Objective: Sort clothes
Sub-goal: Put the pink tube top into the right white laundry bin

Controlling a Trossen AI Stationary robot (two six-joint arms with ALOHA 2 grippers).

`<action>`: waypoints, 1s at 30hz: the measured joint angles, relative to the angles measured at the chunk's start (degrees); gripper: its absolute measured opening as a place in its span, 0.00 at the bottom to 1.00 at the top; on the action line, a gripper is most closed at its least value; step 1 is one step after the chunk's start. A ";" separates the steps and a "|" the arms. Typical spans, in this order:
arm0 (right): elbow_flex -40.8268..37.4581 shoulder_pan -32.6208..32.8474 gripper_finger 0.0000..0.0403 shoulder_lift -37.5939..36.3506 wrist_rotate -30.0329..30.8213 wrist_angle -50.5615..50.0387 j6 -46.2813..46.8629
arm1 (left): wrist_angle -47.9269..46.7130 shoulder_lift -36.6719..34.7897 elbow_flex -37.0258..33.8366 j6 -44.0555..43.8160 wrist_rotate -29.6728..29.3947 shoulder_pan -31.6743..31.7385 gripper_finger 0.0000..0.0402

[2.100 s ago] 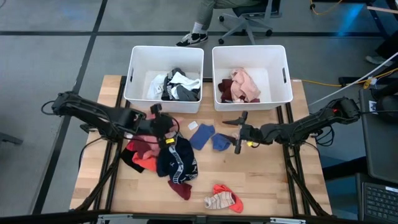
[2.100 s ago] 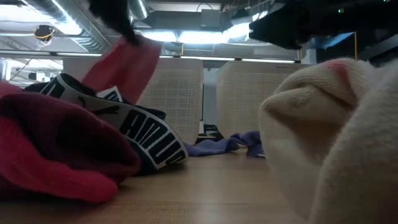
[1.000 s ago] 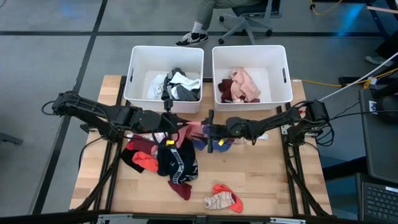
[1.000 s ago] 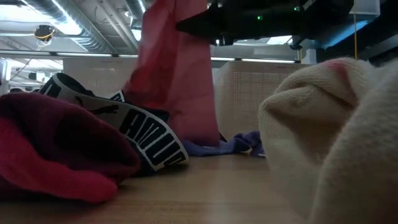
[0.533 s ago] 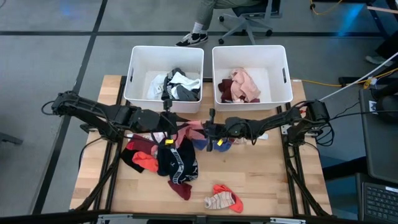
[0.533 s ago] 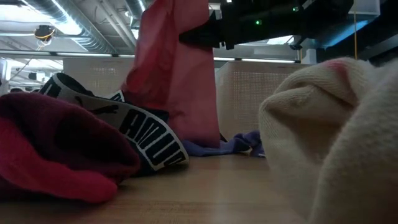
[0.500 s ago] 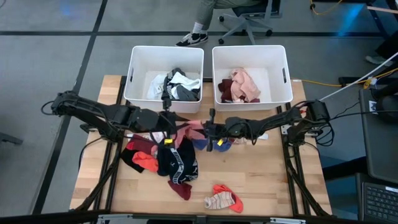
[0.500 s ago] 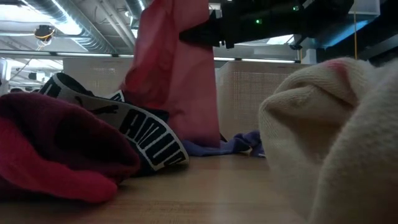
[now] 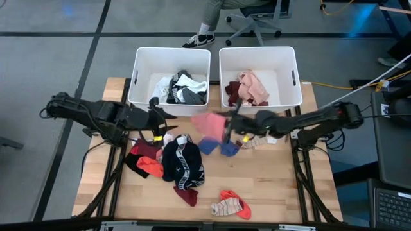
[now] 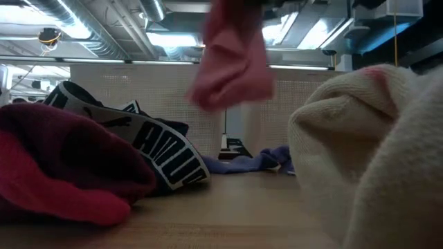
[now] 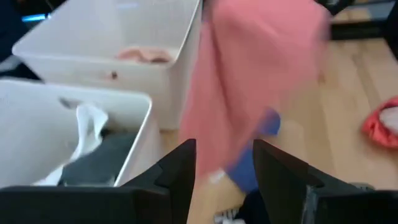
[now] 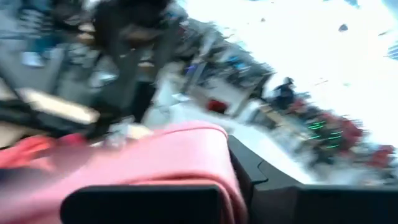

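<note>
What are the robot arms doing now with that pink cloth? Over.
Right pincer shut on pink cloth, lifted off the table. Left pincer open, empty, near left bin. Blue socks lie beneath; nothing blocking.

Pink garment (image 9: 207,124) plain, no pattern. Navy garment (image 9: 182,163) with white band and black lettering. Maroon cloth (image 9: 146,151) beside a red piece (image 9: 149,167). Blue socks (image 9: 218,146). Red-and-beige sock (image 9: 231,205). Two white bins (image 9: 136,77): one with white, grey, black clothes, the other pink and maroon. Light wood table (image 9: 270,186).
</note>
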 joint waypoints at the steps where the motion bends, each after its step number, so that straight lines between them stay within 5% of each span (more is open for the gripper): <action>1: 0.02 0.00 0.01 -1.82 1.61 -0.11 -1.81 | -1.16 -0.28 -0.22 -1.05 -0.01 0.00 0.37; 8: 0.02 -3.31 0.04 -13.02 10.36 -0.11 -12.41 | -3.17 -0.53 -3.88 -4.11 -0.01 0.00 0.37; 17: 0.02 -17.22 0.04 -20.62 16.07 -5.56 -15.75 | -3.24 -0.53 -6.38 -5.87 -0.01 0.00 0.37; 30: 0.02 -36.30 0.05 -16.66 15.74 -28.33 1.43 | -3.17 -0.53 -6.38 -5.83 -0.03 0.00 0.37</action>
